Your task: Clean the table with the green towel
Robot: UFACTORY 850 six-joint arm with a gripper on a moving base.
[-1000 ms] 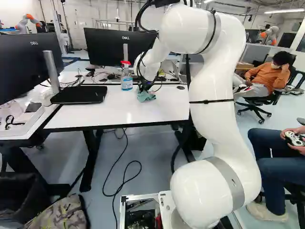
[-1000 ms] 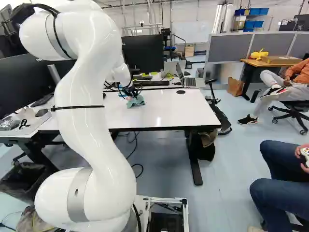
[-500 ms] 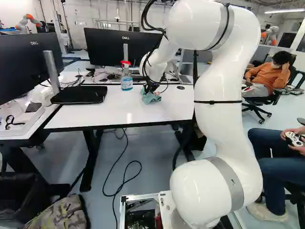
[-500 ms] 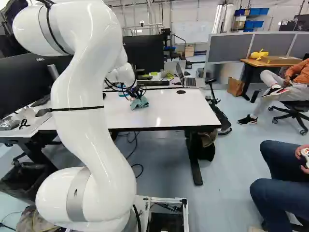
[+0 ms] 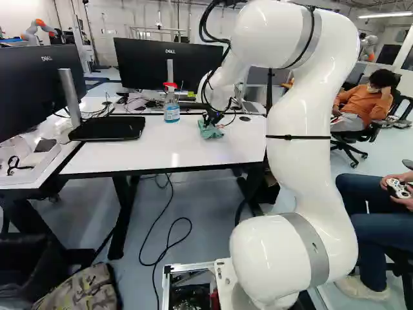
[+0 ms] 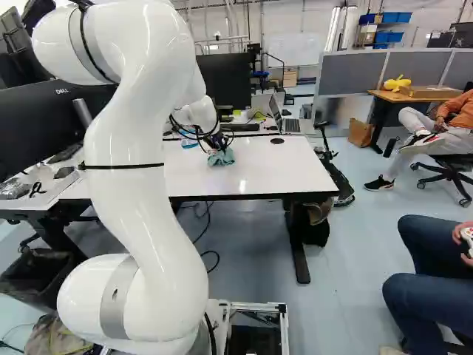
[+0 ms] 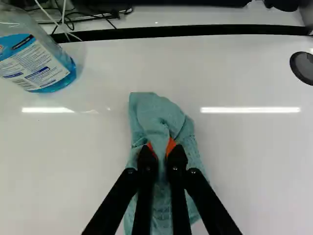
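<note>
I have the green towel (image 7: 156, 115) clenched in my gripper (image 5: 210, 119), the cloth bunched between my two fingers with the orange pads (image 7: 171, 146) against it from both sides. My gripper is low over the white surface (image 5: 129, 155), and the towel rests on the far half of it, some cloth spreading ahead of my fingertips and some under them. Left of the towel, and apart from it, stands a spray bottle (image 5: 171, 112) with blue liquid and a red top. Right of the towel is a round dark disc (image 5: 244, 118). A black monitor (image 5: 151, 64) stands beyond, with an open laptop (image 6: 293, 126) at the far right.
</note>
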